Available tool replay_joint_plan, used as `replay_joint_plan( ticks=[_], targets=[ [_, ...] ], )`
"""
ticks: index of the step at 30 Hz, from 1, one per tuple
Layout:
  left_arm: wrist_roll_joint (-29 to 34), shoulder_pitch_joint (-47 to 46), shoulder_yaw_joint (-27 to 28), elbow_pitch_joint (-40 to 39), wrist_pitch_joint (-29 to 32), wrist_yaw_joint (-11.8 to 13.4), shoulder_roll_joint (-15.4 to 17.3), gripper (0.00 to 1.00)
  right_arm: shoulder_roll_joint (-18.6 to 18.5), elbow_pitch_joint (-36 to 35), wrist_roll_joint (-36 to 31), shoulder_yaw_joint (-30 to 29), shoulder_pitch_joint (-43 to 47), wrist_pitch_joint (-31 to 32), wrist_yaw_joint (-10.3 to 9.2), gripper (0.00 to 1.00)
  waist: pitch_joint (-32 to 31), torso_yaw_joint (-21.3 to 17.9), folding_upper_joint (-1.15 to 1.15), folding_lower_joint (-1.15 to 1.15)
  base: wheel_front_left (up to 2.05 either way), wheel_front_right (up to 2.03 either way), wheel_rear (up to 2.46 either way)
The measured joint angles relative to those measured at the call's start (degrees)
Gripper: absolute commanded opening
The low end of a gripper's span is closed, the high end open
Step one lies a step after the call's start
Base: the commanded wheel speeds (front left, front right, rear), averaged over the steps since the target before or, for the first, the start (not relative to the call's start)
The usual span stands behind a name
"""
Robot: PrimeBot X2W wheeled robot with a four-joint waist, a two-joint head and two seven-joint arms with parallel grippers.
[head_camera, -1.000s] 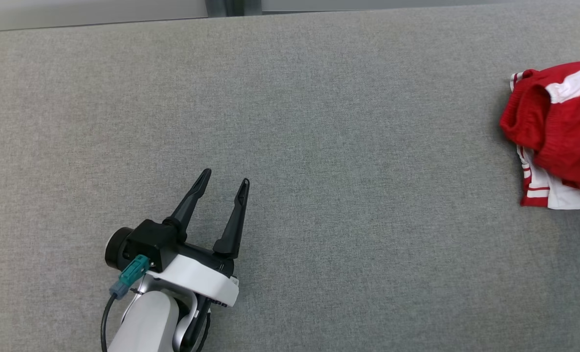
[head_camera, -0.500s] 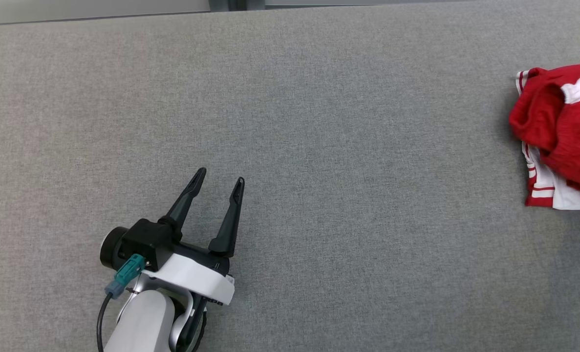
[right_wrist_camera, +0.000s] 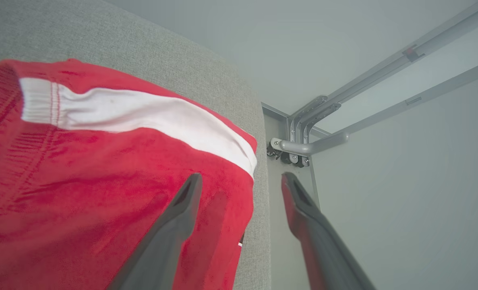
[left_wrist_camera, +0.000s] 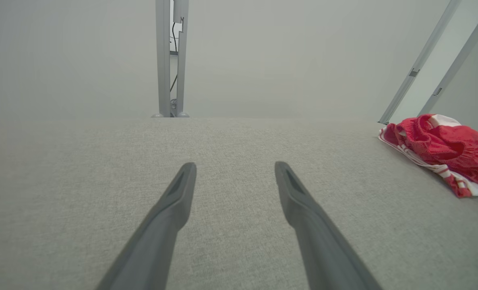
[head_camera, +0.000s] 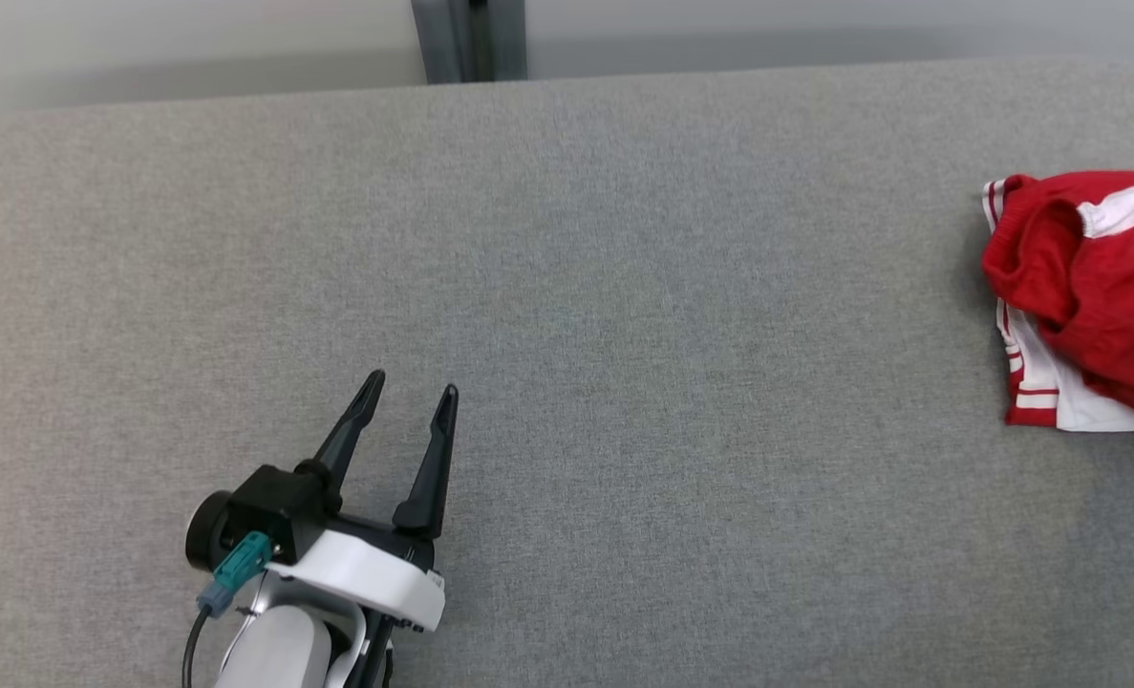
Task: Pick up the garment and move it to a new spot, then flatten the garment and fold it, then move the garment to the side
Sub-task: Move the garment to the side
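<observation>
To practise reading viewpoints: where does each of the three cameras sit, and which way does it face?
Head view: above, looking down at the grey fabric-covered table; open left gripper lower left.
Left wrist view: low over the table, facing a grey metal post; its own fingers.
Right wrist view: close above the red-and-white fabric garment at the table's edge; open right gripper.
Shared: all three show the garment.

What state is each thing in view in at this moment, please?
garment: bunched in a loose heap at the right edge of the table, ungripped.
left gripper: open, empty, well apart from the garment.
right gripper: open, empty, at the garment's edge.
</observation>
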Motion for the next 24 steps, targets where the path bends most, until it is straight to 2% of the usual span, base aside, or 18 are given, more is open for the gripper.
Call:
replay_joint_plan(
  ticks=[6,10,15,24],
  targets=[
    [-0.5,2.3,0.3,0.2,0.0,0.6,0.0,1.0,-0.6,0.2,-1.5,-0.3,-2.4,0.0,0.0,1.0,-3.1,0.3,0.0,0.0,0.0,0.0,0.0],
    [-0.9,3.8,0.6,0.2,0.0,1.3,0.0,1.0,1.8,-1.1,-1.3,-1.4,-3.0,-2.8,0.0,1.0,-5.6,0.6,0.0,0.0,0.0,0.0,0.0],
    [-0.9,5.0,1.4,-0.2,0.0,1.9,0.0,1.0,6.3,-7.0,2.8,-4.0,0.1,-7.3,0.0,1.0,-8.9,1.1,0.0,0.0,0.0,0.0,0.0],
    [-0.2,8.0,3.7,-1.1,0.0,3.0,0.0,1.0,7.7,-19.3,7.2,-8.1,9.8,-13.1,0.0,1.0,-14.4,3.1,0.0,0.0,0.0,0.0,0.0]
  ],
)
